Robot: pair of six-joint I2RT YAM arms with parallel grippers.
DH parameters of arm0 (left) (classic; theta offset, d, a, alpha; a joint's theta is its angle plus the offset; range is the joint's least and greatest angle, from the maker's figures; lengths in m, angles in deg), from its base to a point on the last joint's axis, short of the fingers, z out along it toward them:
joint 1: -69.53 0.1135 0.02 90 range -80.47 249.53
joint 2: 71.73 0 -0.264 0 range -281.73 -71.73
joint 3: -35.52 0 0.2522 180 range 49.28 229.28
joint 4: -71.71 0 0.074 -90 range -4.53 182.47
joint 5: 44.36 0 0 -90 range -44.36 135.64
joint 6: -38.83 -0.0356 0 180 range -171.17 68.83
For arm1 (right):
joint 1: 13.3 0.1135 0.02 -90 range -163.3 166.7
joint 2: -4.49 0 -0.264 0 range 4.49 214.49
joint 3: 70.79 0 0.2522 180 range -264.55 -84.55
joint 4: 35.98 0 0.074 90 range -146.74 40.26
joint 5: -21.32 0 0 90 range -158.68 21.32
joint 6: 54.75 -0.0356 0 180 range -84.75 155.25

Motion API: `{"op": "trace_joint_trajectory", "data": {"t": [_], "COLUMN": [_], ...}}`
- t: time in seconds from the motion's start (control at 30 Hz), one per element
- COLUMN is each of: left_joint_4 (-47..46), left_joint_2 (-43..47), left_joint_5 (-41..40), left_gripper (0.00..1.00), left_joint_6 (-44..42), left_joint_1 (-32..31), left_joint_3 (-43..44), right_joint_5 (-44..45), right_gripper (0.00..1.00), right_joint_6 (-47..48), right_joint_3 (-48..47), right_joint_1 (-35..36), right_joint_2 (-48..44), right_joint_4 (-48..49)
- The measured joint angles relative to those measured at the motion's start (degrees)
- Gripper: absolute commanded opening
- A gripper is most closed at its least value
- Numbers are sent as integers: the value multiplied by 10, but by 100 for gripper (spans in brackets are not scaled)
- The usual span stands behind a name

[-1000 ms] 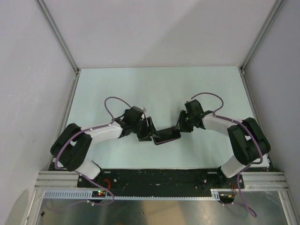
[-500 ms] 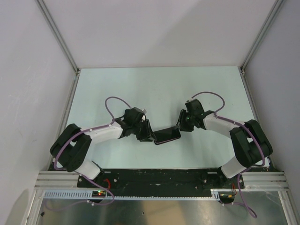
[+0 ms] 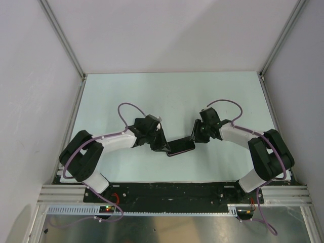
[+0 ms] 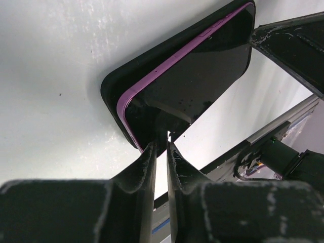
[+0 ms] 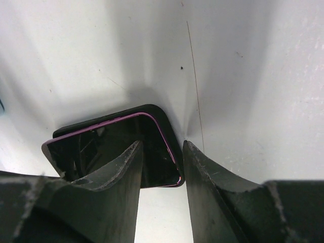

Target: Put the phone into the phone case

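Top external view: you see the flat purple-edged phone with its glossy black screen lying near the middle of the pale tabletop, between the two arms. The left gripper is at its left end and the right gripper at its right end. In the left wrist view the phone rests face-up in the matte black phone case, whose rim shows along the far and left sides (whether every corner is seated you cannot tell). Your left fingers stand narrow, only a slit between them, with their tips at the phone's near edge; whether they pinch it you cannot tell. In the right wrist view your right fingers stand part-way apart, one over the screen and the other just beside the case's rim.
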Motion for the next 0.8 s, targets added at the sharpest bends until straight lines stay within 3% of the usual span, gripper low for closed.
{"op": "trace_joint_trajectory", "data": {"t": [0.23, 0.8], "left_joint_4": [0, 30], "left_joint_2": [2, 40], "left_joint_5": [-3, -61], "left_gripper": [29, 31], "left_joint_6": [0, 1], "left_joint_1": [-2, -8], "left_joint_3": [0, -2], "right_joint_5": [5, 7], "right_gripper": [42, 42], "right_joint_6": [0, 0], "right_joint_3": [0, 6], "right_joint_1": [1, 4], "right_joint_2": [0, -1], "right_joint_4": [0, -1]}}
